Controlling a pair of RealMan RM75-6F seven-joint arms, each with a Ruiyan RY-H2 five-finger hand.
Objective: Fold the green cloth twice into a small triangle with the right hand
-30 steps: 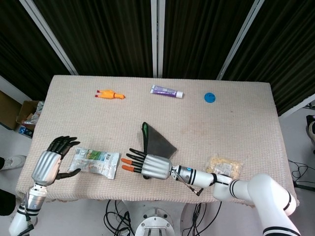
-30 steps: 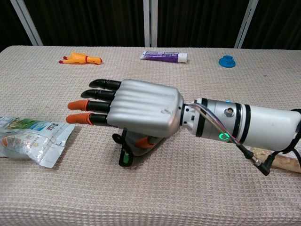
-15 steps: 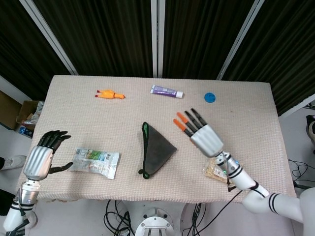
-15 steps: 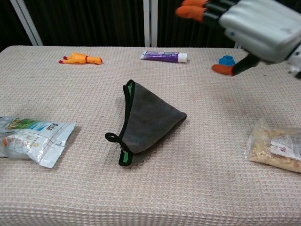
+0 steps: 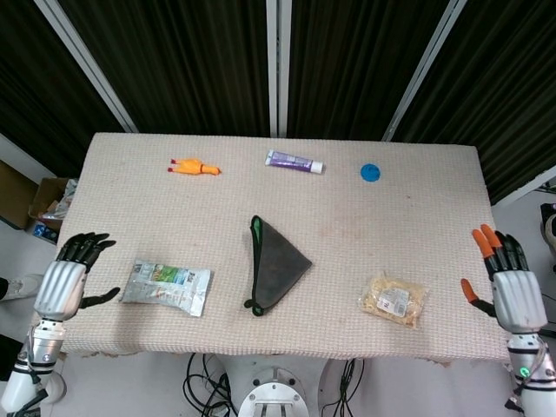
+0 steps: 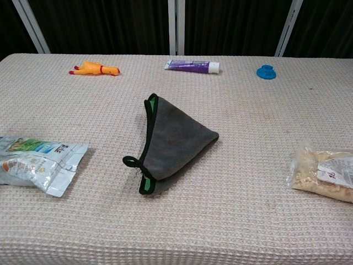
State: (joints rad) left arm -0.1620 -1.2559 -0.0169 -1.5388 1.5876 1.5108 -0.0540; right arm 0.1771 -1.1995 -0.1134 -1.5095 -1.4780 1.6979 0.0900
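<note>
The right hand (image 5: 514, 291) had pulled well back from the green cloth (image 5: 276, 265): 1 second before it lay directly over the cloth with fingers flat, half a second before it was lifted off to the cloth's right, and at this moment it hung beyond the right edge of the table (image 5: 417, 200), fingers spread and holding nothing. The chest view no longer showed it at all.

The cloth lay flat near the middle of the table as a small triangle, dark grey face up with a green hem showing along its left edge and a small loop at its lower corner. Its outline matched the half-second-earlier pictures, so the release had not disturbed the fold. Judged from that shape, both folds looked done and the task appeared complete, with the withdrawal reading as a finishing move.

The left hand (image 5: 62, 285) was over the table's left edge, far left of the cloth, fingers apart and empty; it had drifted slightly outward too.

Around the cloth, nothing else had shifted: a foil snack packet (image 5: 167, 287) to its left, a clear bag of snacks (image 5: 394, 300) to its right, and beyond it a rubber chicken toy (image 5: 195, 167), a purple tube (image 5: 294, 162) and a blue cap (image 5: 371, 172).
</note>
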